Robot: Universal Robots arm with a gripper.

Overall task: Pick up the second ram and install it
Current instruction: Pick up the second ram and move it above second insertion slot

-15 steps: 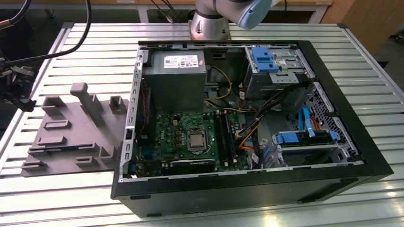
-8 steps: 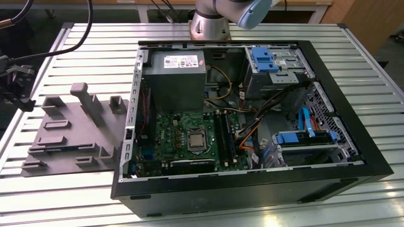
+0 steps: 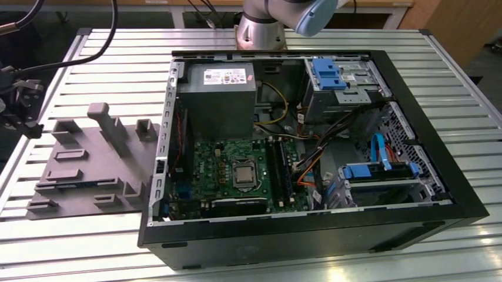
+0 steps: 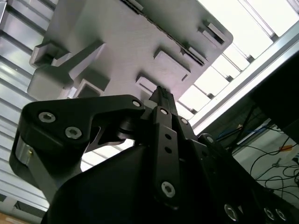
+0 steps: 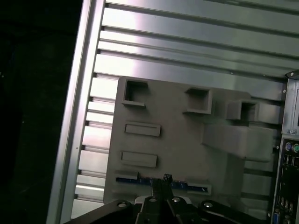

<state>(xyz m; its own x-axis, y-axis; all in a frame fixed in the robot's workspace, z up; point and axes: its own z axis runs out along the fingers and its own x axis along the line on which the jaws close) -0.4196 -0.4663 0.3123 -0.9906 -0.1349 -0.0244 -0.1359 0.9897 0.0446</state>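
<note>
The second ram (image 5: 138, 181) shows as a thin dark-blue strip standing on edge between two holders of the grey fixture block (image 5: 187, 140), on the side nearest the table's front. In the first wrist view my gripper (image 5: 166, 178) hangs above the strip's middle, its fingertips together with nothing between them. The second wrist view shows the gripper (image 4: 160, 93) over the fixture block (image 4: 117, 42) with a gap of air below it. The fixture block (image 3: 86, 170) lies on the exterior view's left, beside the open computer case (image 3: 439, 194).
The case lies open on the slatted aluminium table (image 3: 102, 235). Inside are the green motherboard (image 3: 216, 170) with long black slots (image 3: 278, 170), a grey power supply (image 3: 216, 94) and loose cables. The arm's base (image 3: 260, 26) stands behind the case.
</note>
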